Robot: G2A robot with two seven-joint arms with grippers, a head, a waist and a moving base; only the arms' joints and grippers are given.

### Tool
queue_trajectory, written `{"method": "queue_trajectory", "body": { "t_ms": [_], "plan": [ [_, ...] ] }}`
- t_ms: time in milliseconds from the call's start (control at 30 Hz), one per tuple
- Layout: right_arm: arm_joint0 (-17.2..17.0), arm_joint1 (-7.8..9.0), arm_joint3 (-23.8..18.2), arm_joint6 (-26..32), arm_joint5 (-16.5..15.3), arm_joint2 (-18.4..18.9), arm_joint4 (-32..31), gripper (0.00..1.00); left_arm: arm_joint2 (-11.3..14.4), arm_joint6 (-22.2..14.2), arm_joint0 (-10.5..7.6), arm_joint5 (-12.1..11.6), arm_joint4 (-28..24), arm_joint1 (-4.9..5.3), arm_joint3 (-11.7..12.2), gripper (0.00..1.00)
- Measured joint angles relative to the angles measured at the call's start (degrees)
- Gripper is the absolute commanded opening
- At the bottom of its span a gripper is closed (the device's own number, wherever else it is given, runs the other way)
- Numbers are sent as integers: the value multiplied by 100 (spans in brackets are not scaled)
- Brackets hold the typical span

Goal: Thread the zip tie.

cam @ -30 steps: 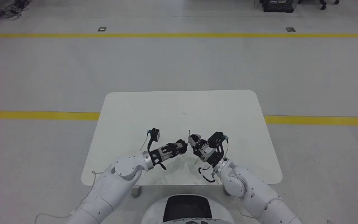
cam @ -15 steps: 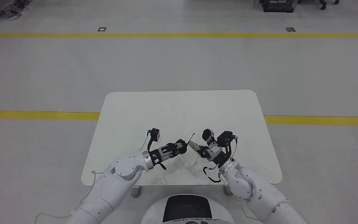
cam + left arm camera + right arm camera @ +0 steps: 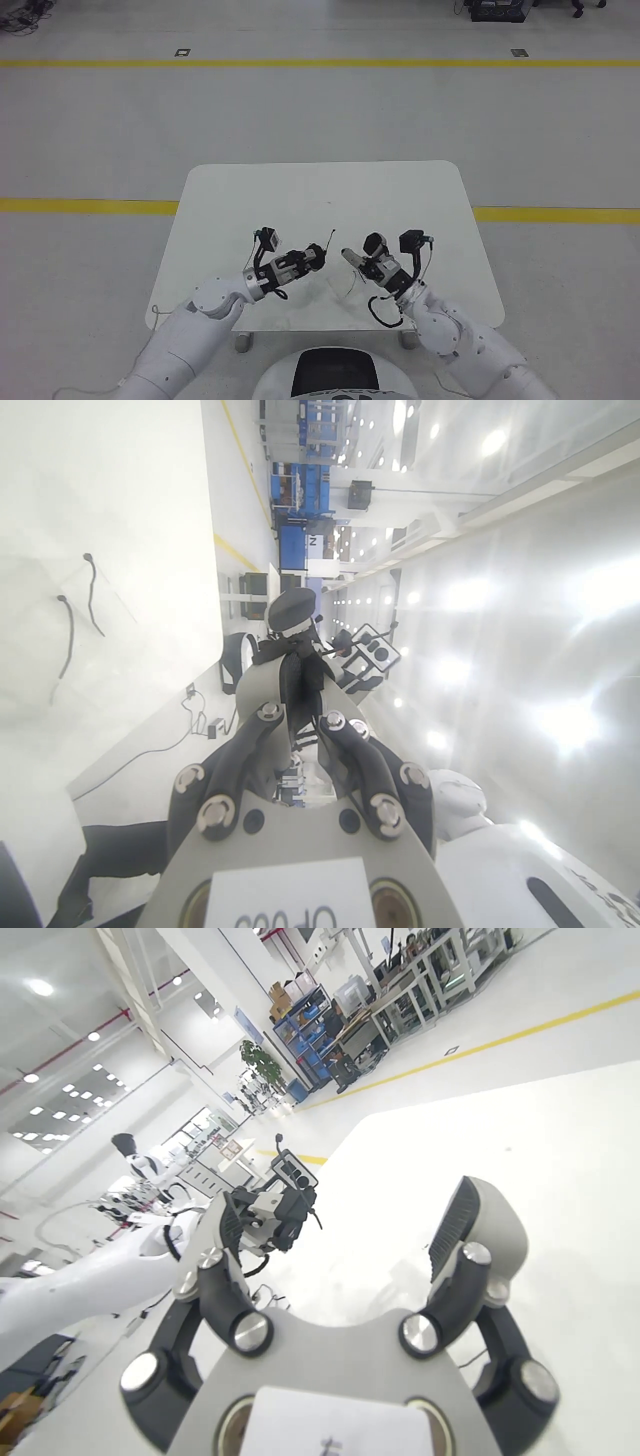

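From above, the left gripper [image 3: 316, 254] hangs over the near half of the white table [image 3: 400, 190], pinched on a thin black zip tie [image 3: 329, 240] whose tail points away from the robot. The right gripper [image 3: 360, 251] faces it close by. In the left wrist view, the left gripper's fingers [image 3: 260, 687] press together on the tie. In the right wrist view, the right gripper's fingers [image 3: 480, 1218] are spread wide

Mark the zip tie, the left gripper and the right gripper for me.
zip tie [image 3: 329, 238], top view, on the strip sticking out past the gripper.
left gripper [image 3: 316, 256], top view, at its closed fingertips.
right gripper [image 3: 347, 1203], right wrist view, midway between its open fingertips.
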Motion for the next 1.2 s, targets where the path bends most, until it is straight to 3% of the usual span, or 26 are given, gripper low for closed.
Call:
{"method": "queue_trajectory", "body": {
  "t_ms": [167,300,400,667,767,867,967,1067,1200],
  "plan": [
    [-3,327,-419,669,0,84,1109,100,-119,-512,18,1,-475,11,53,0],
    [63,492,-648,1377,0,141,1936,100,-94,-746,-34,1,-617,-9,172,0],
    [95,518,-673,1864,0,157,2239,100,-53,-837,-108,1,-645,-26,249,0],
    [89,513,-664,1674,0,156,2166,100,-52,-821,-113,10,-634,-28,250,0],
    [108,496,-487,1900,0,233,2608,100,-29,-827,-108,13,-937,-50,261,0],
    [161,485,-378,2651,0,342,3551,100,-11,-1169,-141,0,-1404,-82,348,0],
    [232,455,-56,3910,0,648,4808,100,1,-1580,-231,0,-1823,-136,504,0],
    [288,362,327,5057,0,913,5753,100,49,-1845,-326,1,-1992,-198,625,0],
    [425,167,864,6261,0,1084,6482,100,99,-2013,-409,1,-2026,-280,709,0]
  ]
}}
